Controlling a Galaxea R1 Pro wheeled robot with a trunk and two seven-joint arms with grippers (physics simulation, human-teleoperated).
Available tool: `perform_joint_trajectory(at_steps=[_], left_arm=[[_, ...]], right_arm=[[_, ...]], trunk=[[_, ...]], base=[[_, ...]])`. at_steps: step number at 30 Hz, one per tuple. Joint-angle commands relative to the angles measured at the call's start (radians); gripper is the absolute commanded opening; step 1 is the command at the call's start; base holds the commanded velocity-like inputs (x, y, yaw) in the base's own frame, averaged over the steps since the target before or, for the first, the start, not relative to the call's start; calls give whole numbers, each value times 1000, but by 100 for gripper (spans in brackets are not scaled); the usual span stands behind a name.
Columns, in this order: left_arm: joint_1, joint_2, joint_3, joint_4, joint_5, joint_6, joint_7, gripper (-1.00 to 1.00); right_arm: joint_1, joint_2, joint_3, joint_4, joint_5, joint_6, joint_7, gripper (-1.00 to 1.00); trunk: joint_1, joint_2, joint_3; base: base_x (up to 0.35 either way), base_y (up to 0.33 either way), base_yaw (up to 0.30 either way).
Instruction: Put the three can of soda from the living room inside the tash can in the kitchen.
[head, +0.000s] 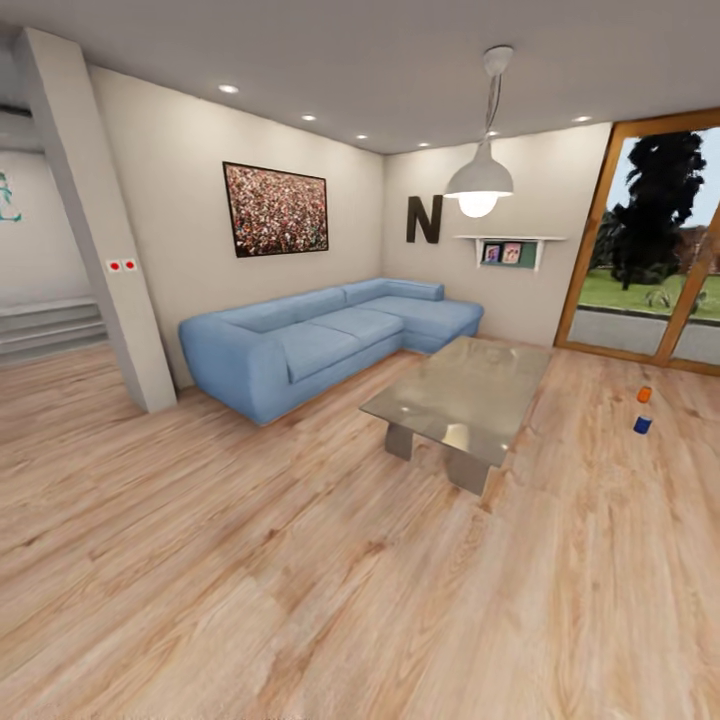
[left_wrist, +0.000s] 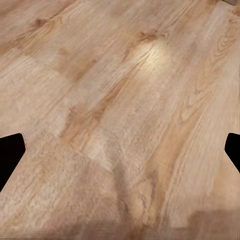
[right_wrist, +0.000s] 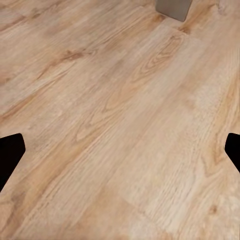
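Standing on the light wood plank floor (head: 250, 560), at the right edge of the head view, are two small soda cans. One is a bright orange can (head: 644, 395). Just below it in the frame is a dark blue can (head: 642, 425). They are near each other but not touching, and both stand upright.

A low table with a shiny glass top and grey metal legs (head: 462, 395) sits in the middle of the frame, left of the cans. Behind it, a long light blue corner sofa (head: 320, 340) stands against the pale wall. A dark-framed picture full of red speckles (head: 276, 210) hangs above the sofa. A white hanging lamp (head: 479, 185) glows near the top middle. Big wood-framed glass doors (head: 650, 250) fill the upper right.

In the left wrist view, the left gripper (left_wrist: 120, 150) has its two black fingertips (left_wrist: 10, 152) far apart at the frame's sides. It is wide apart and holds nothing, with bare floor between.

In the right wrist view, the right gripper (right_wrist: 120, 150) is spread the same way, with nothing in it. A grey table leg (right_wrist: 173, 8) shows at the top of that frame.
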Motion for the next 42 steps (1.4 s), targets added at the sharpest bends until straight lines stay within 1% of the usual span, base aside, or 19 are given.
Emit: perform_joint_trajectory(at_steps=[1,7,13,25,32,42], left_arm=[[0,0,0,0,0,0,3,100],[0,0,-5,0,0,1,52,100],[0,0,-7,0,0,1,69,100],[0,0,-6,0,0,1,71,100],[0,0,-6,1,0,1,71,100],[0,0,-1,-1,2,1,71,100]], right_arm=[[0,0,0,0,0,0,0,100],[0,0,0,0,0,0,0,100],[0,0,0,0,0,0,0,100],[0,0,0,0,-4,0,0,100],[0,-1,0,0,-7,0,0,100],[0,-1,1,0,-8,0,0,100]], trunk=[[0,0,0],[0,0,0],[0,0,0],[0,0,10],[0,0,14],[0,0,28]], base=[[-1,-159,207],[0,-250,207],[0,-307,202],[-20,-319,126],[-85,-317,21],[-115,-262,2]])
